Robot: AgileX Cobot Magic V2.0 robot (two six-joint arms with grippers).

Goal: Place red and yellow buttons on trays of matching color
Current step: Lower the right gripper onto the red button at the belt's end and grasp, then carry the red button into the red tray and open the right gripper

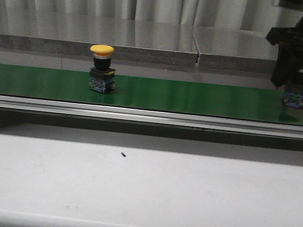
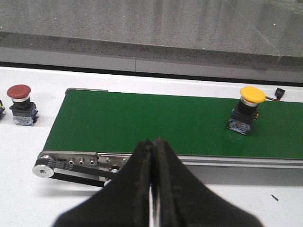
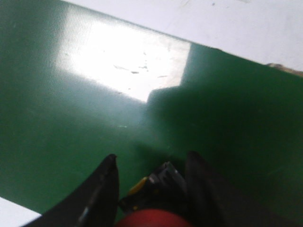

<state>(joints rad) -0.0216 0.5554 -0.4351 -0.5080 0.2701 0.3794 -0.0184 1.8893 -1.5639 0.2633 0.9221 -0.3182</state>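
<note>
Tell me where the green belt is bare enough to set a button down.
The belt is bare between the yellow button and the right gripper, which holds a red button at the far right end. A shorter bare patch lies left of the yellow button. It is crowded only at those two spots.

The green belt (image 1: 196, 98) looks smooth and glossy, throwing back a bright glare ahead of the right arm's matt black fingers (image 3: 106, 189). Its side rail (image 1: 151, 117) is brushed metal. The white counter (image 1: 132, 193) looks matt.
</note>
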